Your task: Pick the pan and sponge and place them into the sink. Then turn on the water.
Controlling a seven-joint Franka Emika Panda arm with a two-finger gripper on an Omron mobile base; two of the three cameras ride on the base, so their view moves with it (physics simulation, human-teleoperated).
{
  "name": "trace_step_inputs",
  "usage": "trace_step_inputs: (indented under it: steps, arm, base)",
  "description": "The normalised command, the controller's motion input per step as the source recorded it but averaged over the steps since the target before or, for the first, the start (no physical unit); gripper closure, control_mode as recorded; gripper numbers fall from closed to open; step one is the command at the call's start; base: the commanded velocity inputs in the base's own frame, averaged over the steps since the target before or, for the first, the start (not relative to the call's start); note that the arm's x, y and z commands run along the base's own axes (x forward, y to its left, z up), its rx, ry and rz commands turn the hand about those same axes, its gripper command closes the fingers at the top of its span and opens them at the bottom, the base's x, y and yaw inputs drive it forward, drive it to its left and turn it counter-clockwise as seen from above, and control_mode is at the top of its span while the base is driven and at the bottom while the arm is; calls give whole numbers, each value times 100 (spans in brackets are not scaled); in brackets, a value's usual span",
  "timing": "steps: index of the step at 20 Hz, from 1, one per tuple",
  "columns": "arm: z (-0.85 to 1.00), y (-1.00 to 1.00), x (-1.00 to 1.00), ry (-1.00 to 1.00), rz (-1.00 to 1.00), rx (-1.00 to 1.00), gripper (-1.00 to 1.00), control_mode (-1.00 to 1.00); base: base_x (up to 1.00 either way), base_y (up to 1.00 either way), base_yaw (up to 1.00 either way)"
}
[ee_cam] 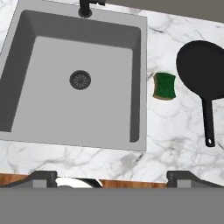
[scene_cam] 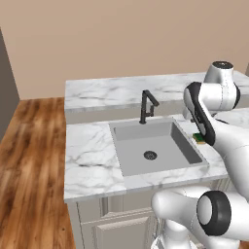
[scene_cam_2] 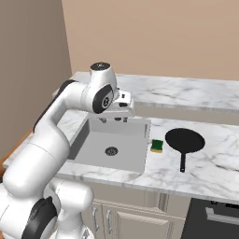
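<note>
The grey sink (ee_cam: 52,100) is sunk into the white marble counter, with a dark round drain (ee_cam: 80,80) and nothing in it. Just right of the basin lies the sponge (ee_cam: 164,86), green side up, also seen as a small block (scene_cam_2: 157,146). The black pan (scene_cam_2: 185,140) rests flat on the counter right of the sponge, its thin handle (ee_cam: 208,124) pointing toward the counter's front edge. My gripper (scene_cam_2: 114,119) hangs open and empty high over the front edge of the sink (scene_cam_2: 126,156). The black faucet (scene_cam: 146,104) stands behind the basin; no water runs from it.
A raised marble ledge (scene_cam: 112,90) runs behind the sink below the beige wall. Wood floor (scene_cam: 29,160) lies to the left of the cabinet. A dark appliance front (scene_cam_2: 212,217) sits under the counter at the right. My own arm link (scene_cam: 200,116) covers part of the sponge.
</note>
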Motion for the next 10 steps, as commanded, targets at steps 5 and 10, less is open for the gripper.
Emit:
trace_step_inputs:
  steps: [5,10]
  arm:
    - [-7,-38,0,0,0,-3,-100,-100]
    - [-4,-40,0,0,0,0,-100,-100]
  base:
    - [0,0,0]
    - [0,0,0]
